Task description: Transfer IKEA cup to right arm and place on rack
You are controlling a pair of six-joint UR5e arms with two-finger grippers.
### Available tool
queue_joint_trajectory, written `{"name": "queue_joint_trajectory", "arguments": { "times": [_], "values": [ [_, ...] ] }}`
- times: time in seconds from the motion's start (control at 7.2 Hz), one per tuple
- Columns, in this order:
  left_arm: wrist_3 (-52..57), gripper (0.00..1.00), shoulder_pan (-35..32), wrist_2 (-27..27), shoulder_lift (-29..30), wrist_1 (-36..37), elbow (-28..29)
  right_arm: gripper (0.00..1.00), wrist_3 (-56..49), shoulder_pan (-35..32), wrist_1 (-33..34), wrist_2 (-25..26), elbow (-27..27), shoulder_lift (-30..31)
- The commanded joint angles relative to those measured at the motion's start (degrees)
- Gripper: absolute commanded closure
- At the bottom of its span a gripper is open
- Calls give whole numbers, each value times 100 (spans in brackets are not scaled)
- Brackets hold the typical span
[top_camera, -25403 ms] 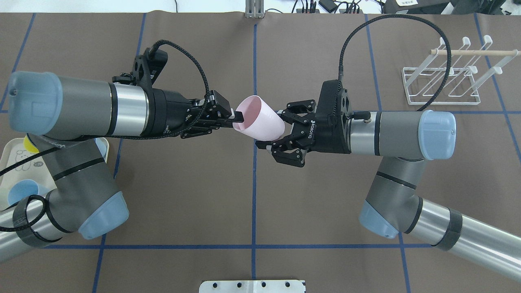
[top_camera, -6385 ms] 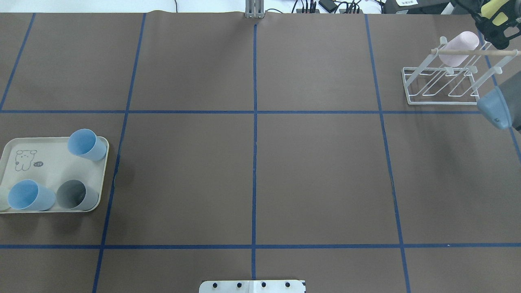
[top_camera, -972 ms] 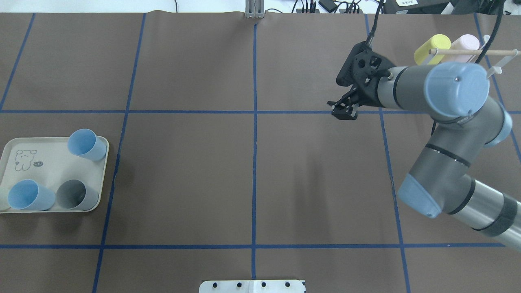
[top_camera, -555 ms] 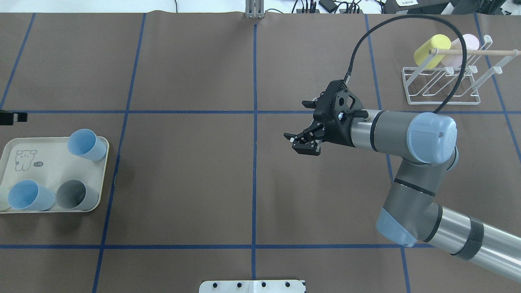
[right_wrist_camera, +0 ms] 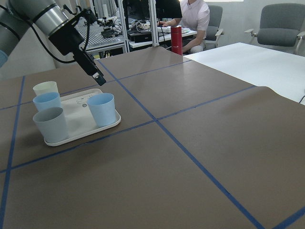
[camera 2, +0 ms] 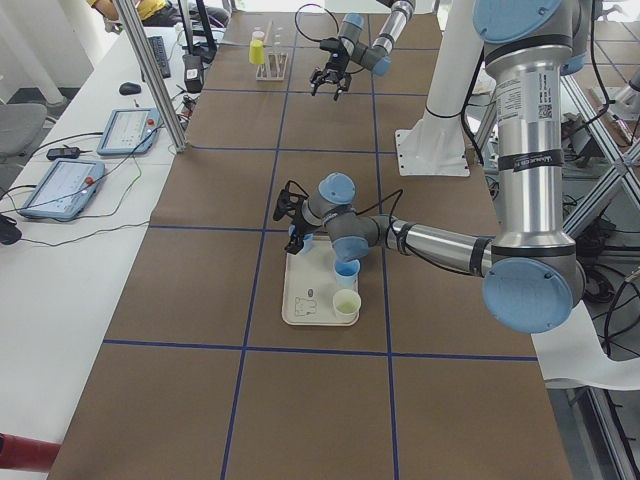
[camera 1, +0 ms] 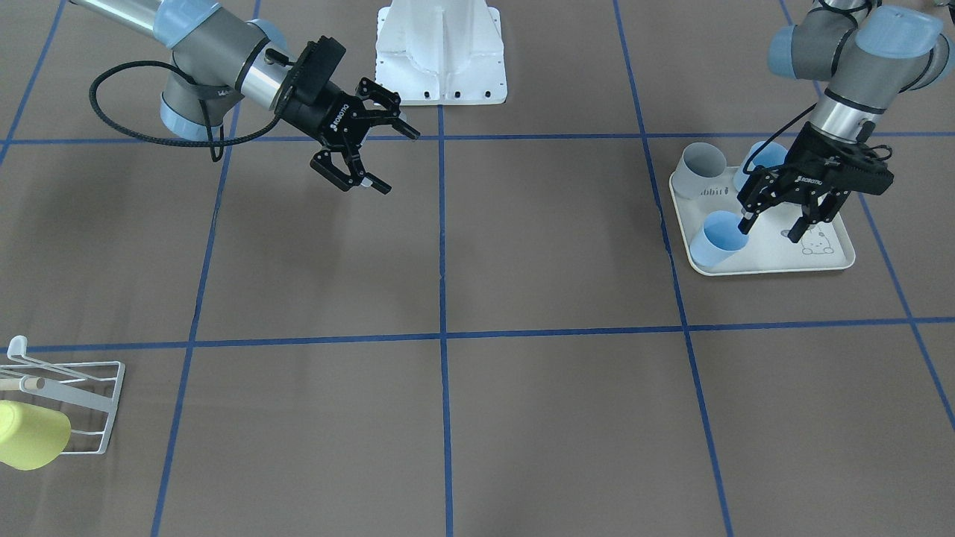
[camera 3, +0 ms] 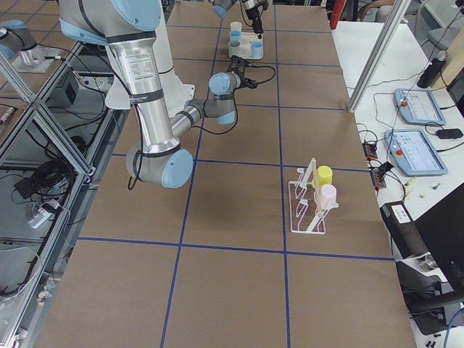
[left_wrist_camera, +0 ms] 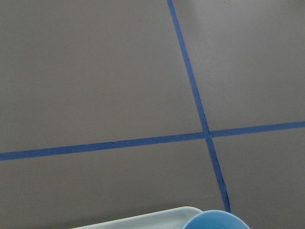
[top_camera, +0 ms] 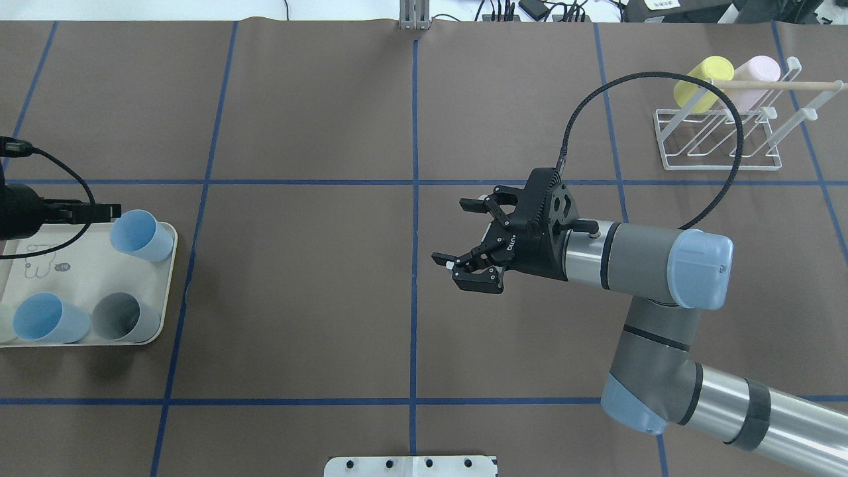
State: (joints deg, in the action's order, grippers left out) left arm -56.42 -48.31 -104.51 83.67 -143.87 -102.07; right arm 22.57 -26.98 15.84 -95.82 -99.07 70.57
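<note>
Cup (camera 1: 715, 242) blue, upright on tray (camera 1: 835, 257) corner | left gripper (camera 1: 771, 232) open above tray, one finger by cup rim | right gripper (top_camera: 452, 232) open, empty, well off tray | we judge pickup step; next: lower, close on rim

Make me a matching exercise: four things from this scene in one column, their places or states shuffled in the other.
Things
1. yellow cup
2. grey cup
3. right gripper
4. left gripper

Places or states
A. open, at a blue cup on the tray
B. on the rack, beside the pink cup
C. open, over the bare table near its middle
D. standing upright on the tray

Pairs: 1-B, 2-D, 3-C, 4-A
</note>
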Motion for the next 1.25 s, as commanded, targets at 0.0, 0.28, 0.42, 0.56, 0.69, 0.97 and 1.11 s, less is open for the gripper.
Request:
{"name": "queue_joint_trajectory", "arguments": {
  "times": [0.0, 0.28, 0.42, 0.56, 0.69, 0.97, 1.11],
  "values": [
    [-167, 45, 172, 107, 35, -1, 64, 1, -174, 34, -64, 2, 1, 9],
    [-176, 56, 234, 107, 35, -1, 56, 1, -200, 34, -64, 2, 10, 18],
    [-176, 59, 251, 107, 35, -1, 55, 1, -201, 34, -64, 2, 10, 18],
    [-176, 63, 260, 107, 26, -1, 55, 1, -201, 34, -64, 2, 10, 27],
    [-176, 69, 278, 107, 26, -1, 55, 1, -305, 34, -55, 11, 19, 18],
    [-185, 71, 295, 107, 26, -1, 55, 1, -324, 34, -55, 20, 19, 18],
    [-176, 73, 313, 107, 17, -1, 55, 1, -324, 34, -46, 37, 19, 18]
  ]
}}
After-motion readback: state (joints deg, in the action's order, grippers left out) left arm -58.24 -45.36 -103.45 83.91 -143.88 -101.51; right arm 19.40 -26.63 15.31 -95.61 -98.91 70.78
